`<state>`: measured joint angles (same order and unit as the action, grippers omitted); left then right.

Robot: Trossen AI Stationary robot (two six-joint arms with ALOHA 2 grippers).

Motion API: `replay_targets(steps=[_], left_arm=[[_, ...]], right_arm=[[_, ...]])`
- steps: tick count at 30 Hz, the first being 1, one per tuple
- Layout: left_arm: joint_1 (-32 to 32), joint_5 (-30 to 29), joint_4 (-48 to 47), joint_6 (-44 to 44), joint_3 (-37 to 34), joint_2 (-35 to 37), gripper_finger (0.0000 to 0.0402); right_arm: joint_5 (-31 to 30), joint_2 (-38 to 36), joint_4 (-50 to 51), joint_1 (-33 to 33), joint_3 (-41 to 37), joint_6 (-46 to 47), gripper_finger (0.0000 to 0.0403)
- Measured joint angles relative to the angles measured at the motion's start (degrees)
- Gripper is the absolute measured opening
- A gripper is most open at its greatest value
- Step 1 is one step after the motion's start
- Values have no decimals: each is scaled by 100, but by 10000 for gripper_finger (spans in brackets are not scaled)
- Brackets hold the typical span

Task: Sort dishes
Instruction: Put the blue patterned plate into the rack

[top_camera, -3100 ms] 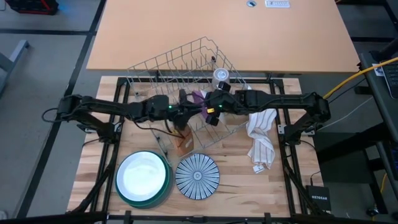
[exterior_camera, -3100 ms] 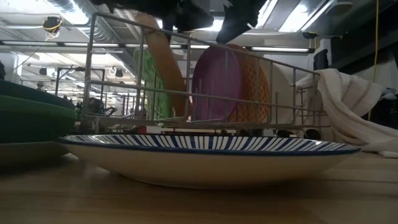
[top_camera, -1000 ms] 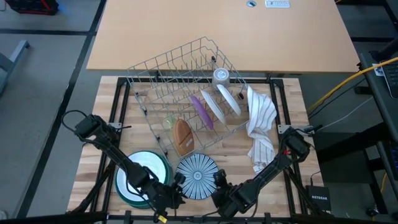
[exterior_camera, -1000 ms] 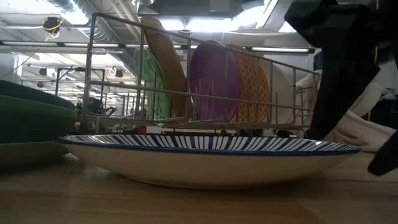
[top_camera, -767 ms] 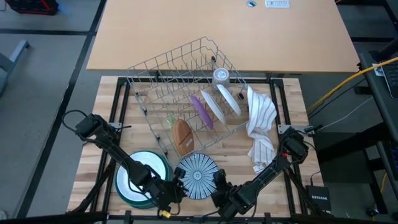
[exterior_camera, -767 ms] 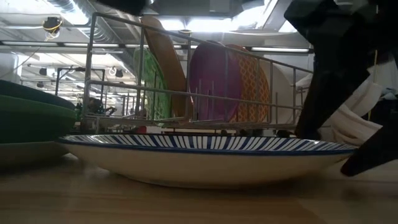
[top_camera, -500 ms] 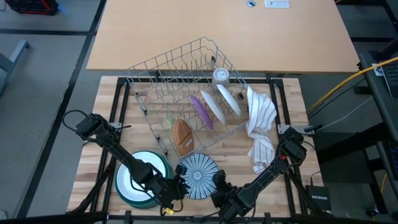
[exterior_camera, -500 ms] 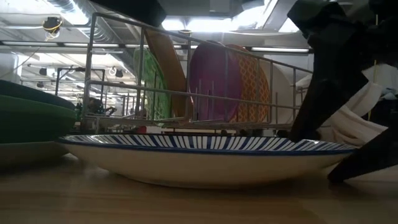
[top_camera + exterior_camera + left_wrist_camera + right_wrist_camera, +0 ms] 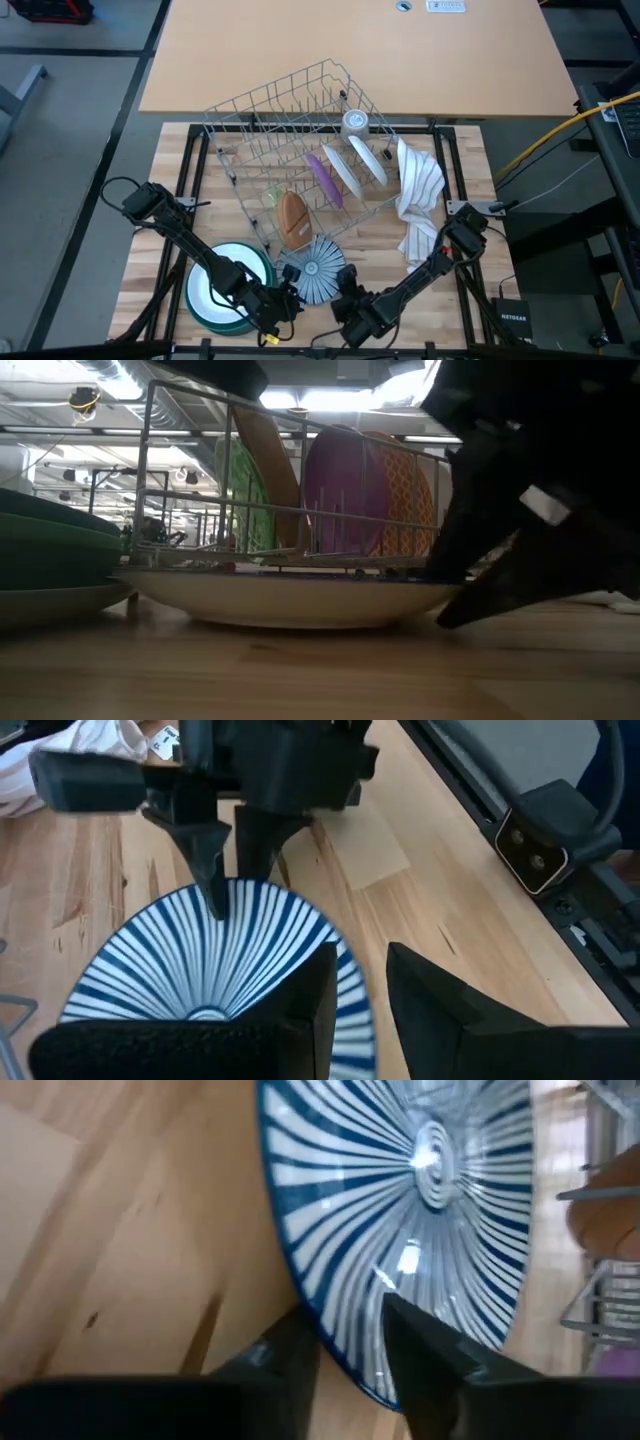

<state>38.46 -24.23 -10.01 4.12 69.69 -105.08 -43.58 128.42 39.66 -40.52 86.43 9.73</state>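
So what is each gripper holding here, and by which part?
The right gripper pinches the blue-striped plate by its near rim, one finger above and one below. The left gripper hangs above the plate, holding nothing.

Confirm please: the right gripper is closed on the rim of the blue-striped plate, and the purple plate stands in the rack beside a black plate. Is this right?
Not quite. In the low view the purple plate in the rack stands beside an orange-patterned plate, not a black one. The right gripper does grip the rim of the blue-striped plate.

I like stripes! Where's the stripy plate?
High view: the striped plate sits front-centre, beside the white plate, below the rack, its rim in the right claw.
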Motion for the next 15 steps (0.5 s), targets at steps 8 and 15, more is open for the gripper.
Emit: replay_targets(steps=[8, 15], left_arm=[[55, 0, 62, -2, -4, 4, 81], [55, 0, 55, -2, -4, 7, 81]], right_arm=[[-208, -87, 5, 10, -27, -312, 17], [215, -306, -13, -25, -33, -266, 32]])
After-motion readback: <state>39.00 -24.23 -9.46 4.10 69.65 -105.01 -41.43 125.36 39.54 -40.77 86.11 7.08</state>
